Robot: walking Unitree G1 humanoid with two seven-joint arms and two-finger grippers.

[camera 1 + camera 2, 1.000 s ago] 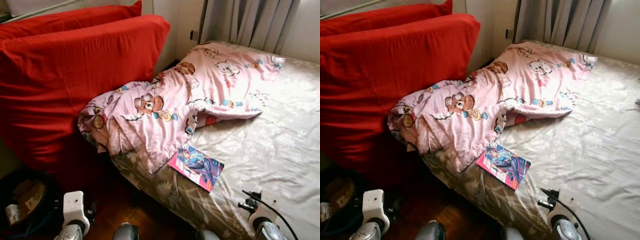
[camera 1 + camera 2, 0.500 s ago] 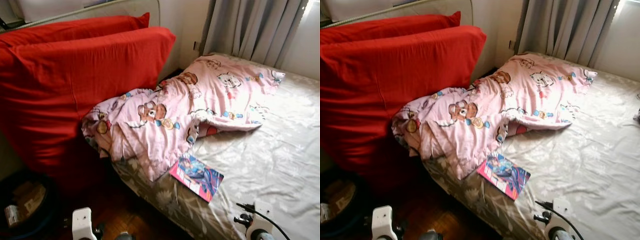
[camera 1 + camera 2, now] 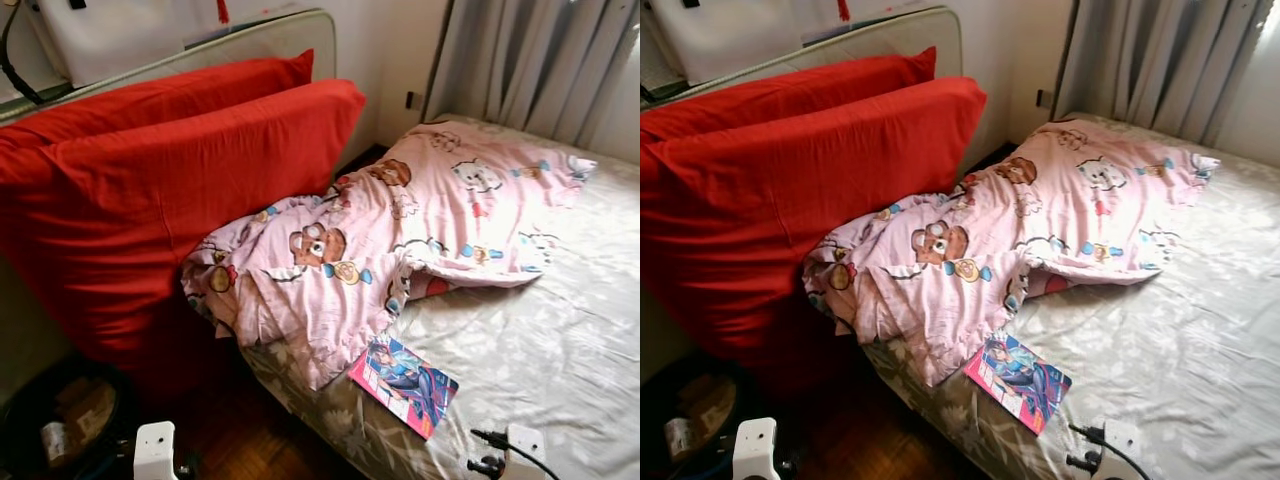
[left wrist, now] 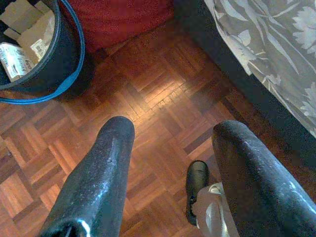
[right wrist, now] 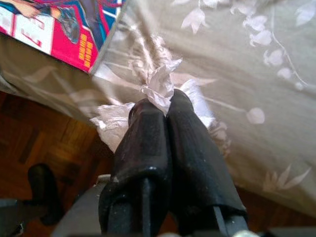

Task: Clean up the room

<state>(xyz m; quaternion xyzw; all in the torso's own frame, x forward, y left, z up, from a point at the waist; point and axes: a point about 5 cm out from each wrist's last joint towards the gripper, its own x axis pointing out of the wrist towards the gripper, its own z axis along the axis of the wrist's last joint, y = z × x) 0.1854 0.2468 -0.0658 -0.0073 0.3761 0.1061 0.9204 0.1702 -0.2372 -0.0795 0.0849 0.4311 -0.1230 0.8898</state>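
Legible text: none. Comic book (image 3: 404, 371) cover carries yellow print, too small to read; cardboard boxes (image 4: 23, 30) in bucket (image 4: 59, 59) bear unreadable labels.

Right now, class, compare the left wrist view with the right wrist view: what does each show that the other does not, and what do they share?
Left wrist view alone: the left gripper with its fingers apart, hanging over bare floor, and a dark bin with a blue rim holding cardboard. Right wrist view alone: the right gripper shut on a crumpled white tissue, and a corner of the pink comic book lying on the bed. Both share the wooden parquet floor and the grey floral bedsheet.
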